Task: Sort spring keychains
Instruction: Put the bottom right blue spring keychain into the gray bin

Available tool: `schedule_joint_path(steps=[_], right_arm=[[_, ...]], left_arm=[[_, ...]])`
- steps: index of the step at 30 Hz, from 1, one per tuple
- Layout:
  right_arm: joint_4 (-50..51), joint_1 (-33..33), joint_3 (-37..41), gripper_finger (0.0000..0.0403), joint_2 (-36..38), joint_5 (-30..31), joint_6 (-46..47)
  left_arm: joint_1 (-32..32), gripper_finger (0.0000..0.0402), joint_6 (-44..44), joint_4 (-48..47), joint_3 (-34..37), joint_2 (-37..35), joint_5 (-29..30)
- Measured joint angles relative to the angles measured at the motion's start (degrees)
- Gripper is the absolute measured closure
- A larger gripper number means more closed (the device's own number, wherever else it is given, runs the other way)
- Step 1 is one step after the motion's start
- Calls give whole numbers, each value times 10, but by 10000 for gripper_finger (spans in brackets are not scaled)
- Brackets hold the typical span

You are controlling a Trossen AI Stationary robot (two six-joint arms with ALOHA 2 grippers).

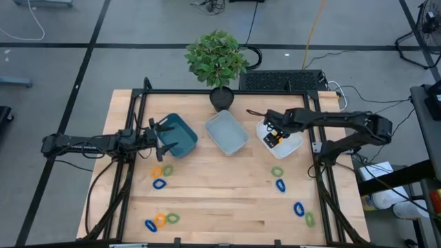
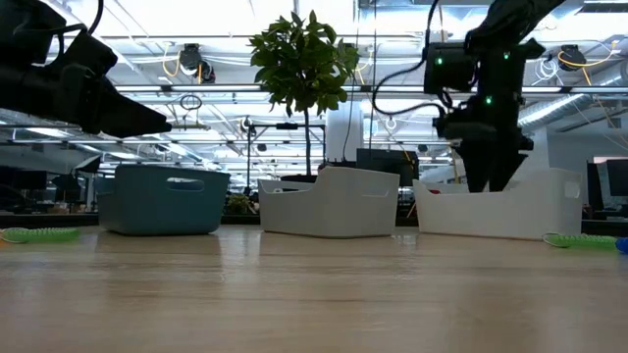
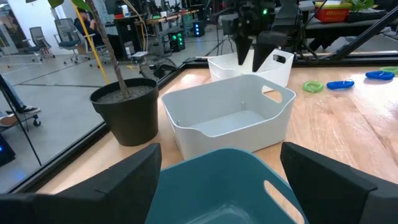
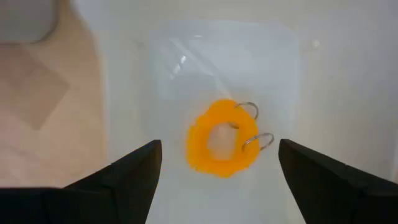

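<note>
The right gripper (image 4: 217,180) is hovering inside the white bin (image 1: 293,147), fingers spread, over an orange keychain (image 4: 222,139) lying on the bin's floor. The left gripper (image 3: 217,180) is waiting, spread, over the teal bin (image 1: 180,135). Other keychains (image 1: 162,172) are lying scattered on the table (image 1: 227,200).

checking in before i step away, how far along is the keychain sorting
Early on. Done: orange coiled plastic keychains lie in the white rectangular bin, under the open right gripper. In hand: nothing; the open left gripper hovers at the teal rectangular bin. Left: the grey-blue bin looks empty, and blue, green and orange coils on the wooden table remain, like the blue one.
</note>
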State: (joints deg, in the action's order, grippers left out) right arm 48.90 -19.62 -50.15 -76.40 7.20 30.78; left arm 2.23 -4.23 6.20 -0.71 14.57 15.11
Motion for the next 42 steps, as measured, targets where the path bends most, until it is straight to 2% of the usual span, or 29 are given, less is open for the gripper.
schedule_joint_path(steps=[6, 14, 18, 28, 34, 42], right_arm=[[54, 27, -47, 96, 21, 0, -14], [149, 87, -155, 96, 22, 0, -62], [188, 118, -194, 96, 22, -34, -78], [213, 203, -238, 97, 21, -58, -90], [236, 275, -238, 97, 21, -58, -41], [255, 365, -238, 97, 16, -58, 117]], left_arm=[[0, 66, 0, 0, 0, 0, 0], [0, 66, 0, 0, 0, 0, 0], [0, 66, 0, 0, 0, 0, 0], [0, 66, 0, 0, 0, 0, 0], [0, 66, 0, 0, 0, 0, 0], [0, 66, 0, 0, 0, 0, 0]])
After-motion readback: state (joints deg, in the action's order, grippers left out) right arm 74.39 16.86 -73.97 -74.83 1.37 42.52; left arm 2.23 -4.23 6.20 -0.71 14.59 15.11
